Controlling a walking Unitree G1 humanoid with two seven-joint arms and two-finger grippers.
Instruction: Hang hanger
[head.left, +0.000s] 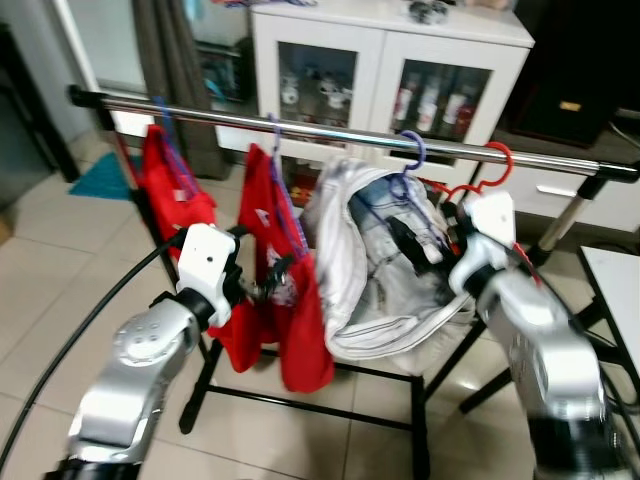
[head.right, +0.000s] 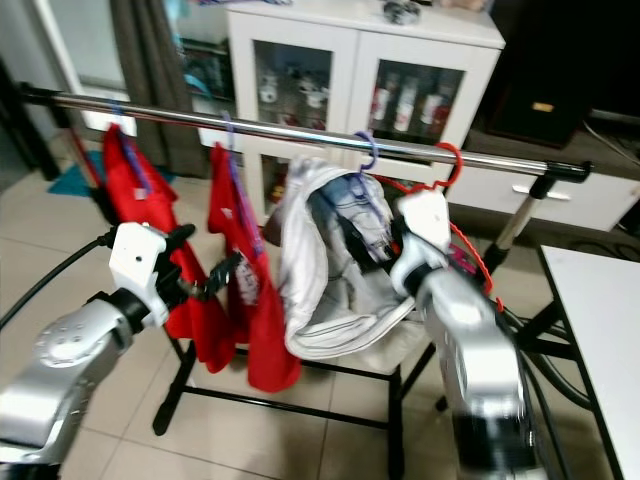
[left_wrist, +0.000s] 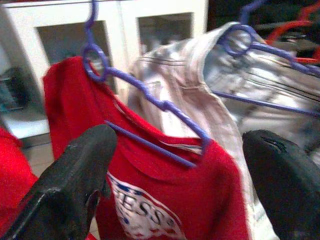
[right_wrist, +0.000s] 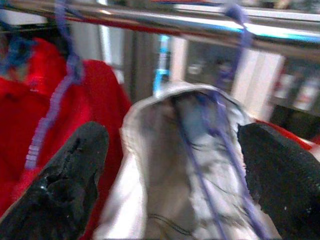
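The left end effector (head.left: 268, 283) was spread wide and grasped nothing; in the left wrist view its two black fingers (left_wrist: 75, 185) stood well apart. It hovered just in front of the red T-shirt (head.left: 290, 310), near the fabric, though contact could not be confirmed. The shirt hung on a purple hanger (left_wrist: 150, 102) and carried a partly visible white print reading "ESS".

The right end effector (head.left: 418, 242) was likewise released and empty, its fingers (right_wrist: 65, 190) wide apart. It was raised in front of the white garment (head.left: 370, 290), which hung on a second purple hanger (head.left: 408, 160). That hanger's hook sat over the chrome rail (head.left: 330, 132) of the clothes rack.

A red hanger (head.left: 490, 170) was hooked on the rail just to the right of the white garment, behind the right arm. Another red garment (head.left: 170, 195) hung near the rail's left end. A white glass-door cabinet (head.left: 390, 70) stood behind the rack, on the tiled floor (head.left: 60, 270).
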